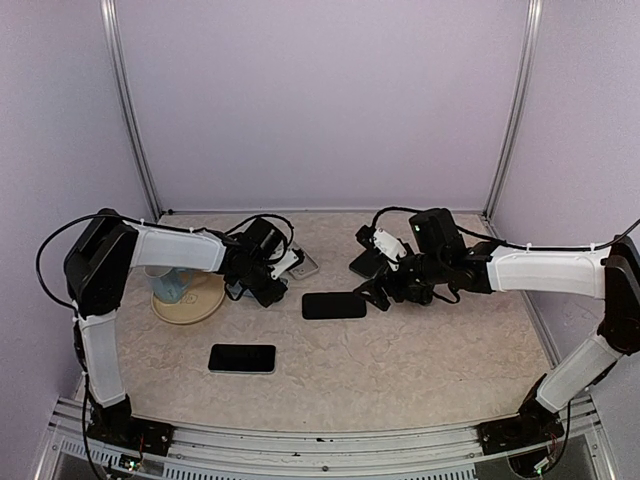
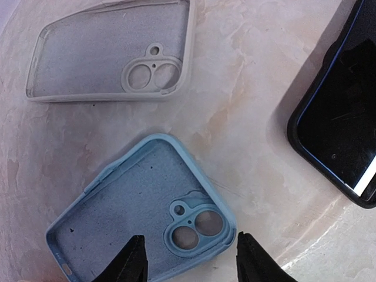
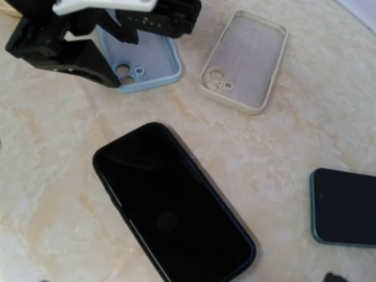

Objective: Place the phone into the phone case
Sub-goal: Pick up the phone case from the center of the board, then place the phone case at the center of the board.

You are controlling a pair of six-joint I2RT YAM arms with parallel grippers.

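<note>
A light blue phone case [image 2: 141, 217] lies open side up on the table. My left gripper [image 2: 191, 264] hovers over its camera-hole end, open, one finger [image 2: 132, 261] above the case's inside and the other [image 2: 255, 261] just outside its rim. A black phone [image 3: 173, 205] lies screen up in the middle of the table [image 1: 430, 340], directly under my right gripper [image 1: 378, 290]. That gripper is open and holds nothing. Its fingertips just show at the bottom edge of the right wrist view.
A beige case [image 2: 111, 59] lies beyond the blue one. A second black phone [image 1: 242, 358] rests nearer the front, and a teal-edged phone [image 3: 346, 205] sits to the right. A tan plate [image 1: 205, 303] with a cup [image 1: 170, 283] stands at the left.
</note>
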